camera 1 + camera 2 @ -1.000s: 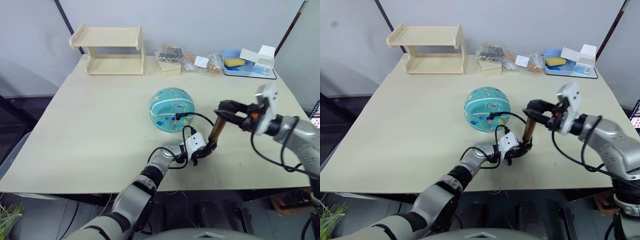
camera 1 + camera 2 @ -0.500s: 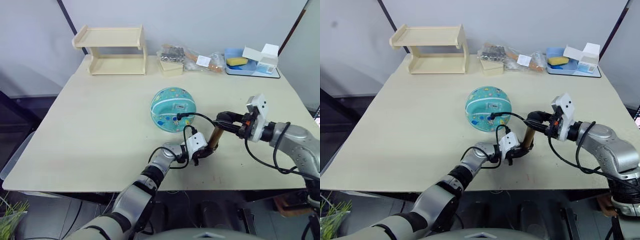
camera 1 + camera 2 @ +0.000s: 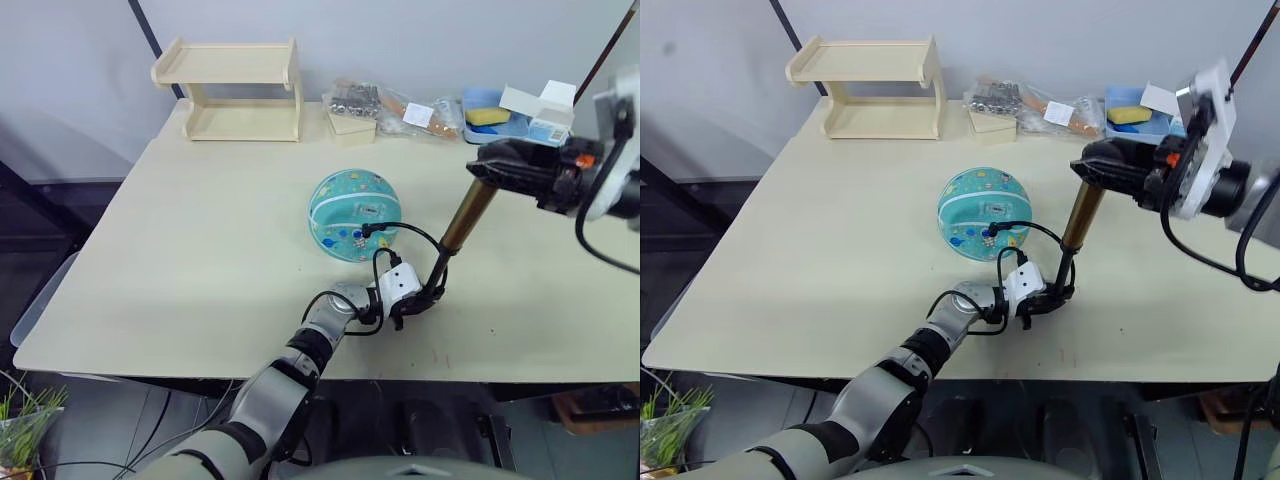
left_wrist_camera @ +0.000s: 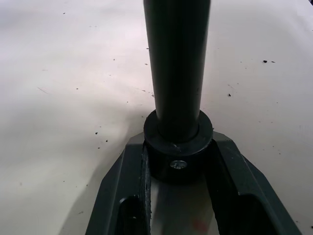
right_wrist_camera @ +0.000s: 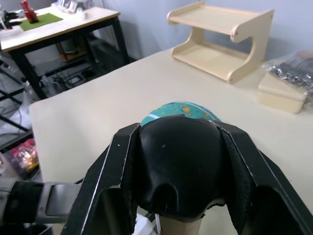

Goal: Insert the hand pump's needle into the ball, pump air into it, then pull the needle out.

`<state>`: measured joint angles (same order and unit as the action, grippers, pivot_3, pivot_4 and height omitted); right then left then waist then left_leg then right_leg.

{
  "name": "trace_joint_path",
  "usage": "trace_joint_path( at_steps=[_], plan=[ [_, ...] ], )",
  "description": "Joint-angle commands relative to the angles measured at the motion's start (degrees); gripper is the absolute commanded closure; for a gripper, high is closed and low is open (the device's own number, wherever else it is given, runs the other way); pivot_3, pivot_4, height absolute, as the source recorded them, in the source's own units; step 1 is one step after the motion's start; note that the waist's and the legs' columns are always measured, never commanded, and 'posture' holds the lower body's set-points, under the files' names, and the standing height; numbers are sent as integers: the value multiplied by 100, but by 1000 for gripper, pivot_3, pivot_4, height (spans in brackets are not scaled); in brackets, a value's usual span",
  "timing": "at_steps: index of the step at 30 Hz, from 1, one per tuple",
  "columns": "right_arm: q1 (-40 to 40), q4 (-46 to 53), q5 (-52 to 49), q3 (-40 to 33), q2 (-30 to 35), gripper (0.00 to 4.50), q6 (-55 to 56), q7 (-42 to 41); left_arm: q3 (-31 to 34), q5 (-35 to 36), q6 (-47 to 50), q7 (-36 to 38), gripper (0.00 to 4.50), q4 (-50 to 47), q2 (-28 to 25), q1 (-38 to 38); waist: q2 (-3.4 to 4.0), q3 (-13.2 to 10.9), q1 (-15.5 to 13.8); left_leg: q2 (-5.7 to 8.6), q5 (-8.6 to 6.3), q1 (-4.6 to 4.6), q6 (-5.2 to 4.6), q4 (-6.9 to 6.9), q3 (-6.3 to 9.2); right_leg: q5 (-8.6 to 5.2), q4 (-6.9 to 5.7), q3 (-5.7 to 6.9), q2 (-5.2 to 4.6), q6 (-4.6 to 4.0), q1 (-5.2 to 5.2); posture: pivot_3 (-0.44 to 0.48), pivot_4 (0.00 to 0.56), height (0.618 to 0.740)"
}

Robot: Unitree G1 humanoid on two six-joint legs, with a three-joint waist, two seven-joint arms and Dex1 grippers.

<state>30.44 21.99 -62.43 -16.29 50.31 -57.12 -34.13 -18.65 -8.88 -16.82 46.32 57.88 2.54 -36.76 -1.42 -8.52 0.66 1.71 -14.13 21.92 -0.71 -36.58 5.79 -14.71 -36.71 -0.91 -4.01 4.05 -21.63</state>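
The ball [image 3: 354, 214] sits on the desk [image 3: 200, 240] a little past centre, its white sticker facing up. A thin black hose [image 3: 410, 232] loops from the ball's near side, at about its 5 o'clock, round to the pump [image 3: 455, 232]. Where the hose meets the ball the needle is too small to make out, so whether it is in the ball cannot be told.

The pump stands tilted, its foot on the desk at the ball's 5 o'clock and its top leaning away toward 1 o'clock. The shaft is drawn out: a thin dark rod [image 3: 437, 272] rises from the foot to the gold barrel above it.

The left tool [image 4: 177, 161] lies low on the desk with its two fingers [image 4: 132, 181] clamped on the black collar at the pump's foot; the dark rod stands straight up between them.

The right tool [image 5: 182, 171] is raised above the desk at the ball's 3 o'clock, its two fingers [image 5: 115, 171] closed on either side of the pump's black handle [image 3: 495, 165]. Beyond the handle, in the right wrist view, the ball's top shows.

At the desk's far edge, from 11 o'clock round to 1 o'clock, are a wooden rack [image 3: 235, 85], a small pale box [image 3: 352, 127], some plastic bags [image 3: 395, 105], and a blue tray [image 3: 485, 102] with a yellow sponge [image 3: 487, 115] and a white carton [image 3: 545, 105].
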Motion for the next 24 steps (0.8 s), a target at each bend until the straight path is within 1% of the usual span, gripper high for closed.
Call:
trace_joint_path(
  at_steps=[1,5,7,9,11,12,13,16,19,22,24],
  plan=[
    [-942,-149,1266,898,-232,2829,856,-308,-212,-276,280,63,3459,516,-125,315,2,21,24,0,0,-5,0,3,-3,0,1,-3,-1,1,3,0,150,740],
    [-1596,-822,2397,1770,-676,2829,1841,-562,-200,-281,278,34,3459,504,-159,351,-29,82,95,-6,-1,-33,1,4,-13,-2,-3,-13,16,4,21,0,150,740],
    [-1778,-1237,2730,2062,-989,2829,2186,-624,-194,-269,283,26,3459,476,-166,381,-43,120,123,-32,-1,-43,2,4,-5,-2,-3,-6,29,4,24,0,150,740],
    [-1869,-1533,2932,2194,-1229,2829,2408,-676,-192,-258,288,22,3459,451,-173,401,-54,136,141,-42,-2,-61,3,10,0,-2,-3,-3,39,3,35,0,150,740],
    [-1980,-1805,3200,2343,-1410,2830,2639,-735,-198,-261,293,21,3459,425,-185,417,-49,136,142,-52,-3,-101,5,20,4,-5,-2,-1,44,0,69,0,150,740],
    [-2034,-1868,3310,2391,-1455,2830,2734,-771,-201,-265,292,21,3459,416,-197,420,-47,137,141,-54,-15,-120,26,26,4,-8,-1,-1,44,-4,85,0,150,740],
    [-2066,-1859,3333,2362,-1488,2830,2774,-789,-197,-262,296,22,3459,410,-204,421,-42,139,143,-55,-16,-124,28,27,7,-18,-2,2,44,-20,90,0,150,740],
    [-1978,-1286,3014,1904,-1361,2830,2601,-798,-192,-259,301,30,3459,410,-224,411,-34,141,142,-56,-18,-125,30,27,10,-20,-2,3,45,-24,91,0,150,740],
    [-1680,-502,2421,1237,-1021,2830,2150,-752,-215,-285,287,13,3459,451,-207,412,-5,117,125,-54,-18,-116,31,27,19,-19,-2,11,43,-23,91,0,150,740],
    [-1076,232,1296,420,-535,2830,1327,-562,-218,-295,287,2,3459,501,-157,371,45,43,96,-43,-17,-101,31,26,16,-17,-1,8,32,-19,83,0,150,740],
    [-611,376,502,-88,-175,2830,823,-381,-213,-298,286,-3,3459,534,-126,340,93,21,45,-28,-9,-60,20,19,15,-8,-3,5,24,-5,44,0,150,740]
  ],
)
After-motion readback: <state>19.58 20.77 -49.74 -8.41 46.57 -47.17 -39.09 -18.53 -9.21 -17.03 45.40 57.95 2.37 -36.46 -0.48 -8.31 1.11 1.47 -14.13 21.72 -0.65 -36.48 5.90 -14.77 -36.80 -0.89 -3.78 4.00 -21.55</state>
